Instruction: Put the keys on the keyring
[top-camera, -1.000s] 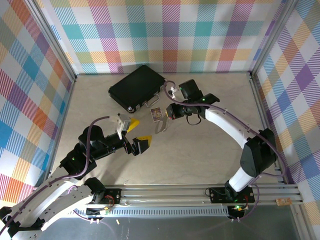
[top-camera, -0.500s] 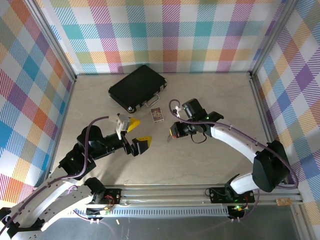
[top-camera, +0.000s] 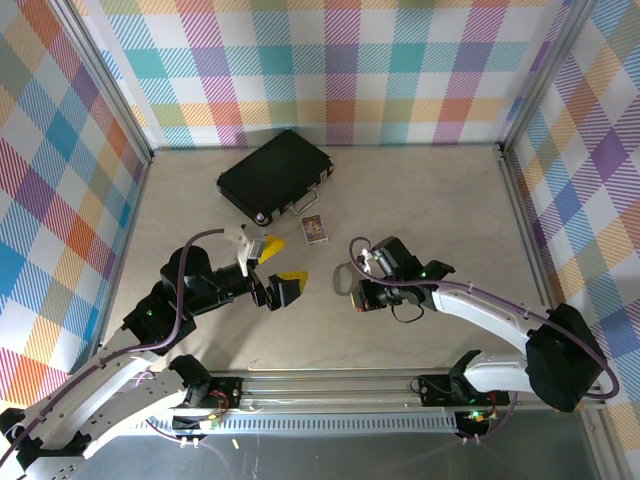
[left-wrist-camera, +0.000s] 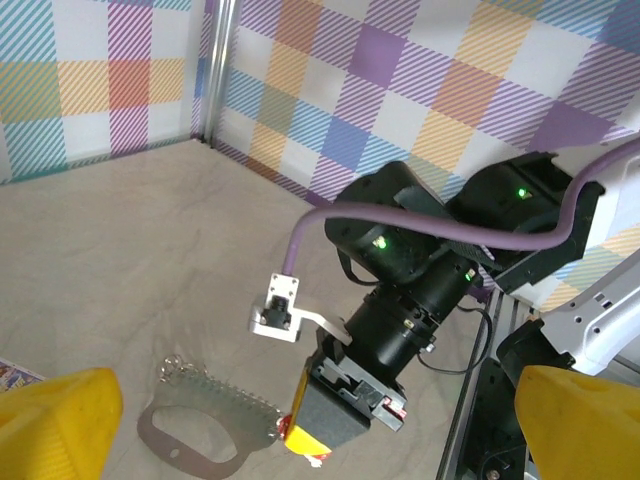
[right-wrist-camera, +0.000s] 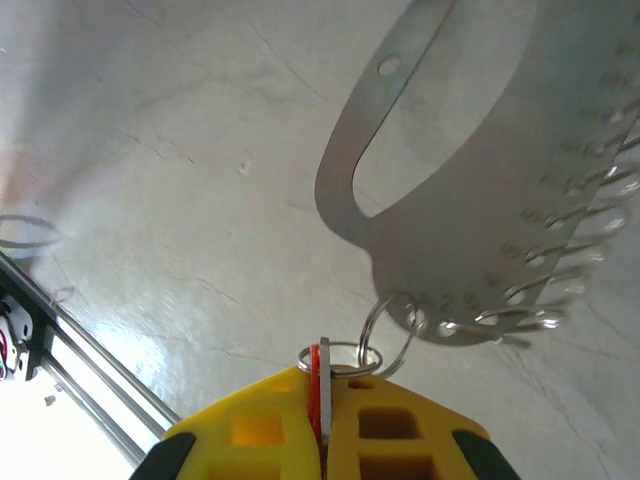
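The yellow right fingers (right-wrist-camera: 280, 400) are pressed together, clamped on the tiny bright red oblong key (right-wrist-camera: 316, 385), which stands edge-on in the seam between them with only its tip showing. A small wire ring (right-wrist-camera: 340, 350) sits at that tip, touching a second small ring that hangs from the edge of the thin silver-grey metal keyring (right-wrist-camera: 470, 250); whether the two rings are linked cannot be told. The keyring is a flat D-shaped loop with a row of little wire rings along one side. It sits just beyond the right fingertips, low over the pale marbled table (top-camera: 430, 200), and whether it rests on the surface cannot be told. To its left, well above it and facing it, are the yellow left fingers (left-wrist-camera: 50, 420), spread wide apart and holding nothing, so the keyring lies between the two arms. Further back on the table, apart from both, a small printed card (top-camera: 314, 229) lies flat. Behind it is a black rectangular case (top-camera: 275, 175), closed, with its latches toward the card. Plaid-patterned walls (top-camera: 330, 80) close in the table on three sides, and an aluminium rail (top-camera: 330, 385) runs along the near edge.
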